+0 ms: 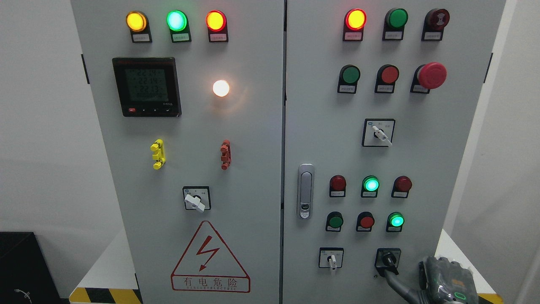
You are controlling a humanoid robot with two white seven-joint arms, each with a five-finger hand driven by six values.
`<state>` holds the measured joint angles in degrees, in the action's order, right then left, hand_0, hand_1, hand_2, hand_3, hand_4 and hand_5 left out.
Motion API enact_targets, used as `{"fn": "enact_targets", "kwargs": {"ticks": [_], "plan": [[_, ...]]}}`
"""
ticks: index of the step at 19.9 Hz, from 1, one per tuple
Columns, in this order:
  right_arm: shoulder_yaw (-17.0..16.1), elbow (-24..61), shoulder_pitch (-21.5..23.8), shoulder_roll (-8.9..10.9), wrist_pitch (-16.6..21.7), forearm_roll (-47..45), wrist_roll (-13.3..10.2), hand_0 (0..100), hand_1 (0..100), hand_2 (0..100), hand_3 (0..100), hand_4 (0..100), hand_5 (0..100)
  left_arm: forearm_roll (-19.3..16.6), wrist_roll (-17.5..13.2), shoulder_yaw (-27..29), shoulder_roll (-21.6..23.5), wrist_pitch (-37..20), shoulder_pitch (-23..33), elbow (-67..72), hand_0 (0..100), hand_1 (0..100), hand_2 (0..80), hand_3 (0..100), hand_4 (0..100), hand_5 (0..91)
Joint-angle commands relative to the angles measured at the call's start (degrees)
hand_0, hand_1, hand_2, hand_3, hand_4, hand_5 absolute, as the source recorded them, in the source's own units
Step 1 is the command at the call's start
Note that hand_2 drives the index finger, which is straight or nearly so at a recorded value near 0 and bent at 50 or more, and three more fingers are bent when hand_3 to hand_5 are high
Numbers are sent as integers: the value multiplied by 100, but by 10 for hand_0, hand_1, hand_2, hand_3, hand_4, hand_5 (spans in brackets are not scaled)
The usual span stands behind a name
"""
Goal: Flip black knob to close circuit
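A grey two-door electrical cabinet is seen head-on. The black knob is mounted in a square plate at the lower right of the right-hand door, just right of a white-handled selector and below a lit green lamp; its handle is seen tilted down and to the right.

The right robot hand is brought in from the lower right corner; one long grey finger is extended up to the knob and appears to touch its lower end, while the rest of the hand (dark, with a small green light on its back) is held lower, near the picture's bottom edge. No grip around the knob is made; whether the other fingers are curled or spread cannot be told, since they are cut off by the frame.

On the left door a digital meter is lit, a white lamp glows beside it, and a red-bordered warning triangle is fixed near the bottom; a red mushroom button is seen at the upper right of the right door; a door latch is set at that door's left edge.
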<state>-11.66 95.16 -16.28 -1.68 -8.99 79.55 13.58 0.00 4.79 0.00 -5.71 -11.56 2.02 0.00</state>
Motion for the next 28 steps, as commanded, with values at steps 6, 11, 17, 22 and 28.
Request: {"fn": "enact_targets", "kwargs": {"ticks": [6,11,17,22,28], "plan": [[-134,11,-77,45,-6,-36,-13,0,101,769,951,759,778,-123,4,-114,0,4,0,123,0,0,0,0,0,0],[-126,28,-77,45,-6,-150,-13,0,100,768,951,760,777,-123,4,-114,0,4,0,123,0,0,0,0,0,0],[-47,55,-34,45,2,-230,-13,0,96,768,951,760,778,-123,4,-114,0,4,0,123,0,0,0,0,0,0],[147,55,37,36,2,-230,-13,0,97,768,950,759,778,-123,4,-114,0,4,0,123,0,0,0,0,0,0],[322,64,160,36,11,-291,-22,0,98,768,949,759,778,-123,4,-114,0,4,0,123,0,0,0,0,0,0]]}}
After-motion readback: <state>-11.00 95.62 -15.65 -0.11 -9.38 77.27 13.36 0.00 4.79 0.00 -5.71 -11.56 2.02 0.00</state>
